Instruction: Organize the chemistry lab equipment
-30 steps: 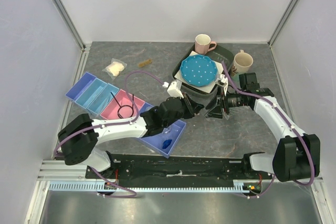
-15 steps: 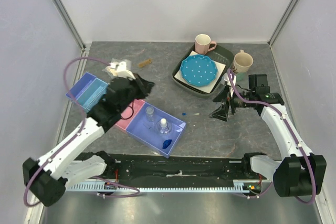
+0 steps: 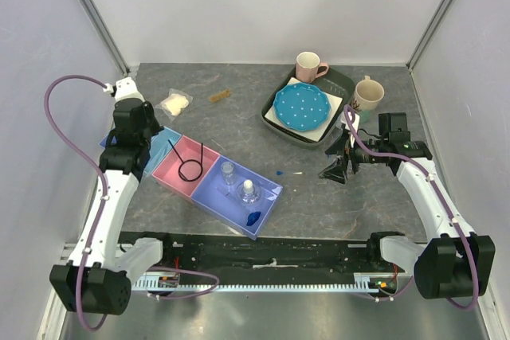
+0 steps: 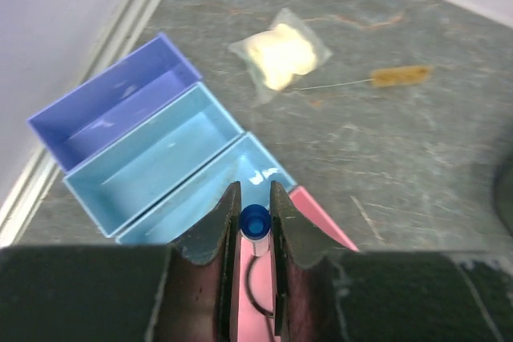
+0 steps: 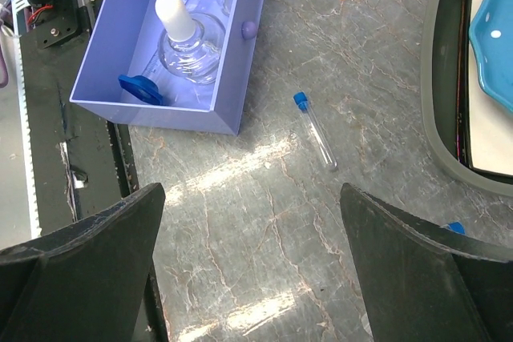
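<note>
The left hand (image 4: 255, 198) pinched a blue-capped tube (image 4: 255, 223) over the edge between the light-blue compartment (image 4: 160, 158) and the pink compartment (image 4: 317, 214), at nine o'clock on the counter (image 3: 239, 109). A good drop meant centring over one compartment and lowering first. The right hand (image 5: 250, 190) hung spread above a second tube (image 5: 315, 130).

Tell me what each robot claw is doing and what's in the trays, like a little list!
Left claw: shut on a blue-capped tube
Right claw: open, empty
Table: a loose tube lies under the right claw
Pink tray: wire ring
Big purple tray: two bottles, blue piece
</note>
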